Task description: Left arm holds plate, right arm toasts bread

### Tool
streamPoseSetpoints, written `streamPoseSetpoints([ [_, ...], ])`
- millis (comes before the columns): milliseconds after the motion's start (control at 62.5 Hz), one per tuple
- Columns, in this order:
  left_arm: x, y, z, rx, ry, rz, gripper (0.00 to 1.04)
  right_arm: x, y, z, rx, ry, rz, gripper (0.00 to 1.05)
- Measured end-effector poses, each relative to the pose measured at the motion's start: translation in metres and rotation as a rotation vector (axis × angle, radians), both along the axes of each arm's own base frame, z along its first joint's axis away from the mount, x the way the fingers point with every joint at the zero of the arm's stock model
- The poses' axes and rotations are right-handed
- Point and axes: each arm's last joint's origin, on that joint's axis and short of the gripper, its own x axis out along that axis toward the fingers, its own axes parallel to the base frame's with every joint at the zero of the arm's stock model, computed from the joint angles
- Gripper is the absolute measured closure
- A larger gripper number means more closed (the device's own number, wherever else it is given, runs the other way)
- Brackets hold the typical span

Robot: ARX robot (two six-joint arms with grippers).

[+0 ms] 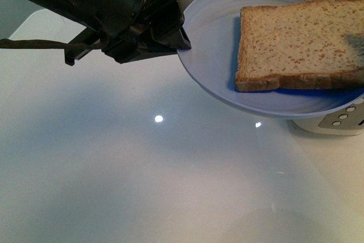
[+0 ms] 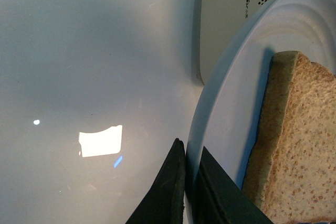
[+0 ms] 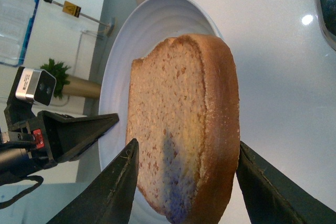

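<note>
The pale-blue plate (image 1: 210,44) is held in the air above the white table, tilted a little. My left gripper (image 1: 181,42) is shut on its rim at the left side; in the left wrist view the black jaws pinch the plate's edge (image 2: 192,156). The tan-brown bread (image 1: 298,41) lies flat on the plate, and shows in the left wrist view (image 2: 294,145) too. My right gripper (image 3: 185,153) is open, one finger on each side of the bread (image 3: 184,124), not closed on it. The plate (image 3: 126,61) lies behind the slice.
A white toaster (image 1: 335,119) stands on the table under the plate's right edge; its vented side shows in the left wrist view (image 2: 231,19). The glossy white table (image 1: 142,186) spreads in front and to the left. A chair back stands behind the plate.
</note>
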Motion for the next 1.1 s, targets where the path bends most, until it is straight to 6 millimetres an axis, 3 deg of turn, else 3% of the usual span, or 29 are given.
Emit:
streamPoseSetpoints([
  [80, 0.0, 0.0, 0.0, 0.0, 0.0, 0.001, 1.02, 0.0, 0.0, -0.001, 0.002, 0.005, -0.001, 0.58],
  [176, 0.0, 0.0, 0.0, 0.0, 0.002, 0.008, 1.02, 0.0, 0.0, -0.001, 0.002, 0.009, -0.01, 0.8],
  [352, -0.001, -0.001, 0.0, -0.004, 0.006, 0.004, 1.02, 0.001, 0.0, -0.001, 0.008, 0.009, -0.003, 1.01],
  [640, -0.002, -0.002, 0.001, -0.009, 0.006, -0.003, 1.02, 0.0, -0.001, 0.001, 0.011, 0.015, -0.001, 1.02],
  [768, -0.002, -0.002, 0.0, -0.008, 0.008, -0.003, 1.02, -0.001, -0.004, 0.01, 0.018, -0.011, -0.005, 1.02],
  [1104, -0.005, -0.001, -0.004, -0.004, 0.019, -0.004, 1.02, 0.003, -0.025, 0.081, -0.005, -0.207, -0.075, 1.02],
])
